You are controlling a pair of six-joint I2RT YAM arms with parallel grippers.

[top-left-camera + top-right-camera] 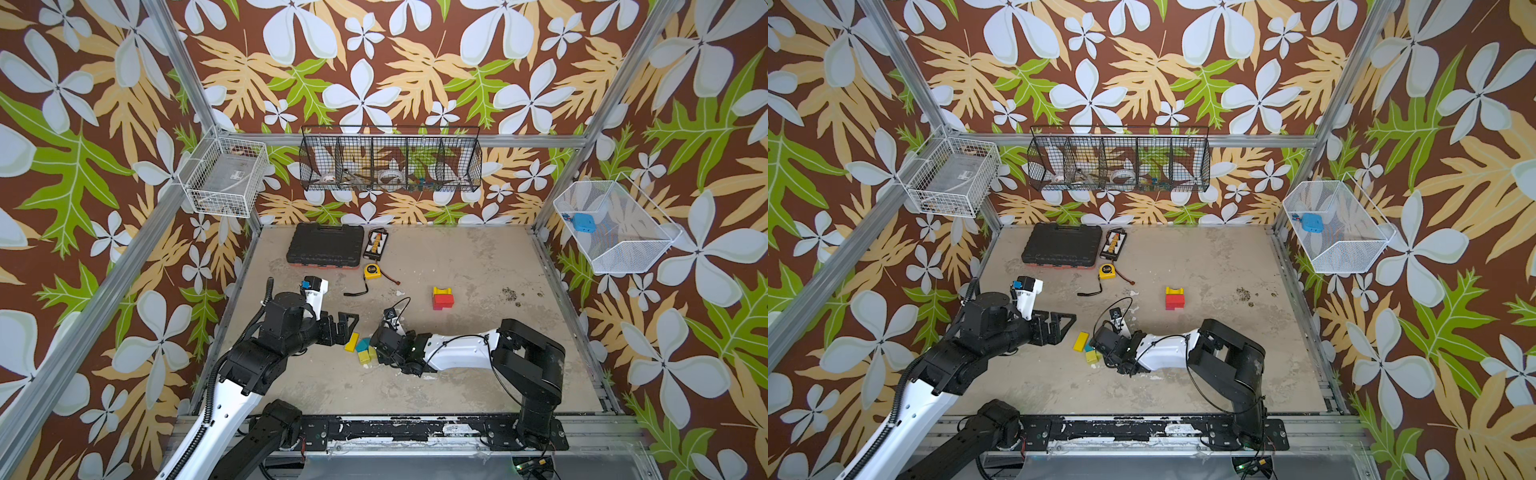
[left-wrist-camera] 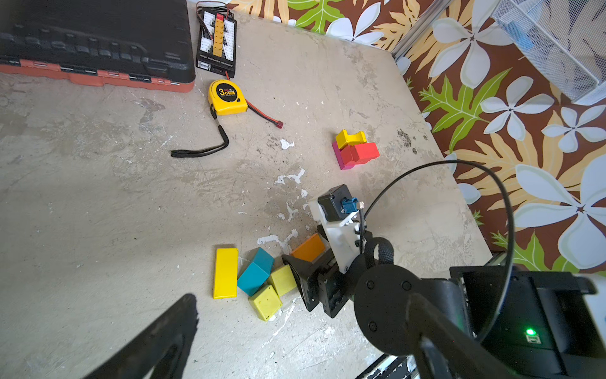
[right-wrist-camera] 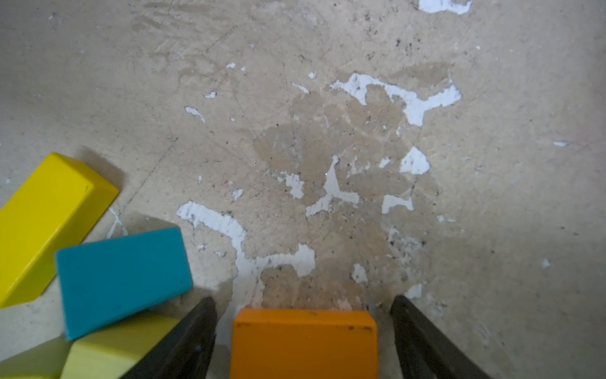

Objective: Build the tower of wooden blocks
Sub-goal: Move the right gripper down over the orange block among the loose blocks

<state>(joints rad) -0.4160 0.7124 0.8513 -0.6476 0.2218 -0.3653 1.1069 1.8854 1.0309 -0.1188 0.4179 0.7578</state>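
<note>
Straddling the orange block [image 3: 303,344] without touching it (both top views hide this block), the right gripper [image 3: 301,305] holds nothing; the left gripper [image 1: 347,328] gapes wide, empty.

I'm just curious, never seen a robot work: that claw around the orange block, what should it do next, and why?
Probably close the right gripper on the orange block. The block lies between its open jaws with gaps on both sides, so it isn't gripped yet. Then it could go to the tower.
</note>
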